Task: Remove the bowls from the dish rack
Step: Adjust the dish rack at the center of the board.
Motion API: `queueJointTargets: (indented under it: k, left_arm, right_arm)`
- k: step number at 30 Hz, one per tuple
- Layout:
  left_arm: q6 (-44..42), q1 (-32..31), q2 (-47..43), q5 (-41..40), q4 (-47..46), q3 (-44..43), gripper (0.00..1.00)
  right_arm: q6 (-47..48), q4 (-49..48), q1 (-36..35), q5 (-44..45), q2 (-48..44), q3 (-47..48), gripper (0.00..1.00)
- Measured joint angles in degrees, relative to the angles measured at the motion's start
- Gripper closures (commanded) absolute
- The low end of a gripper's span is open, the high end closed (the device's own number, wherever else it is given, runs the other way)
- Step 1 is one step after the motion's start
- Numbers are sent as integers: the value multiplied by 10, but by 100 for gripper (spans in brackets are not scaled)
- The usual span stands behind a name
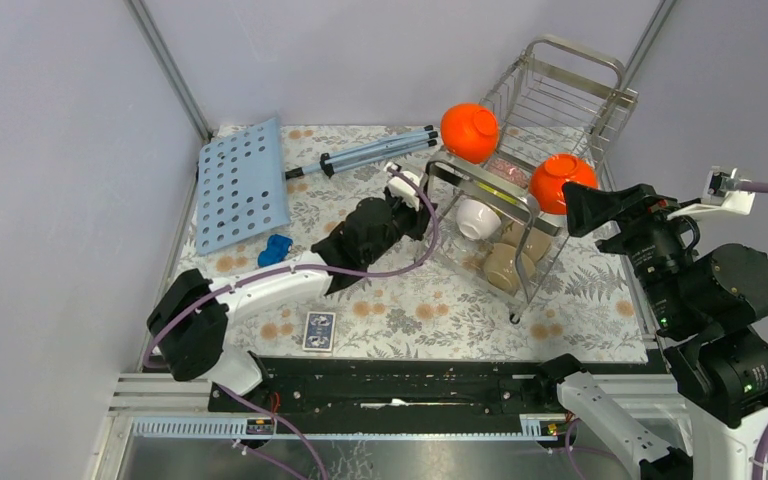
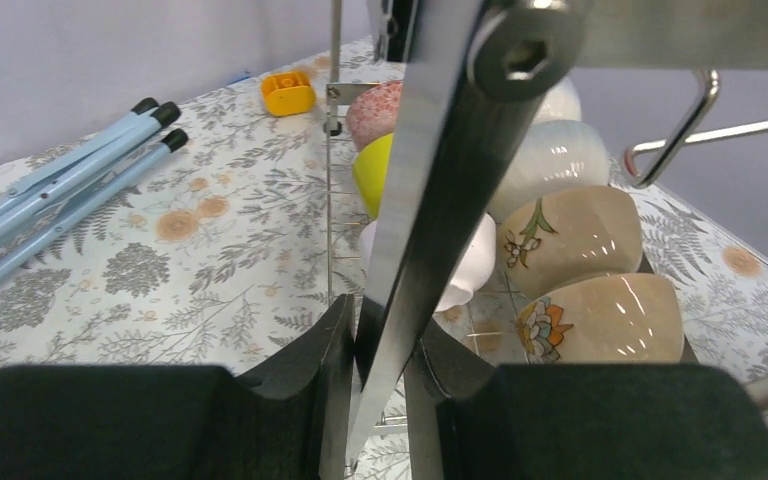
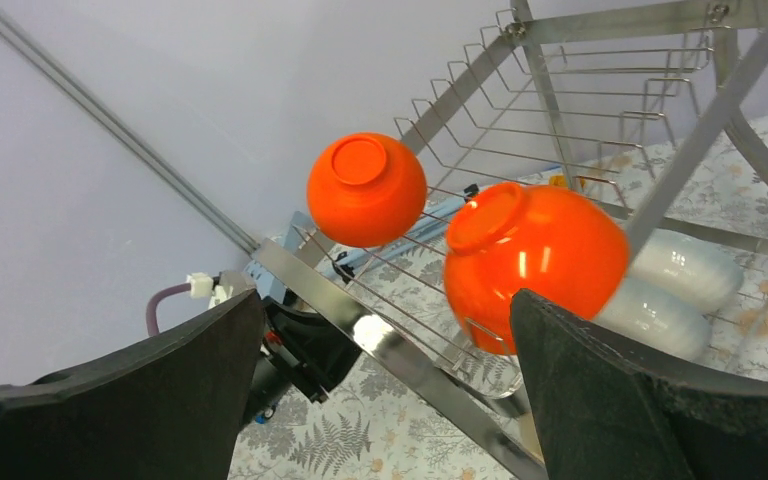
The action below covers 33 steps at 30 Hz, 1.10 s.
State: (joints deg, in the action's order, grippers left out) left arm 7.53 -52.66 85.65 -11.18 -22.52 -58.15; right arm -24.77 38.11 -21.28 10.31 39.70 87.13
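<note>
The dish rack (image 1: 560,100) of shiny steel wire stands at the back right of the table. Two orange bowls rest upside down on its upper tier, one at the left (image 1: 469,131) and one at the right (image 1: 561,182). White (image 1: 477,217) and beige (image 1: 505,265) bowls lie on the lower tier. My left gripper (image 1: 420,203) is shut on the rack's flat steel upright (image 2: 430,200), beside the pink, yellow, white and beige floral bowls (image 2: 570,235). My right gripper (image 3: 385,305) is open, and its right finger (image 3: 600,380) is just in front of the nearer orange bowl (image 3: 535,255).
A light-blue perforated board (image 1: 243,185) and blue folded poles (image 1: 375,155) lie at the back left. A small blue object (image 1: 277,250) and a card box (image 1: 319,330) sit near the left arm. A yellow block (image 2: 288,92) lies behind the rack. Walls close in on both sides.
</note>
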Motion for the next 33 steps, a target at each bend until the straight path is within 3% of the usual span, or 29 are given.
queueJointTargets:
  k: [9, 15, 23, 28, 33]
  left_arm:
    - [20, 79, 11, 20, -1, -10, 77]
    - [19, 114, 51, 30, 7, -53, 78]
    - [19, 150, 108, 52, 23, -121, 78]
    - [25, 156, 117, 57, 24, -131, 62]
    - [51, 162, 111, 48, 33, -125, 18]
  right_arm:
    - [-12, -4, 0, 10, -13, -43, 3]
    - [-35, -64, 0, 7, -71, -130, 1]
    - [-46, -65, 0, -14, -40, -103, 0]
    - [-56, -59, 0, -28, -36, -129, 0]
    - [-67, -60, 0, -40, -37, -139, 0]
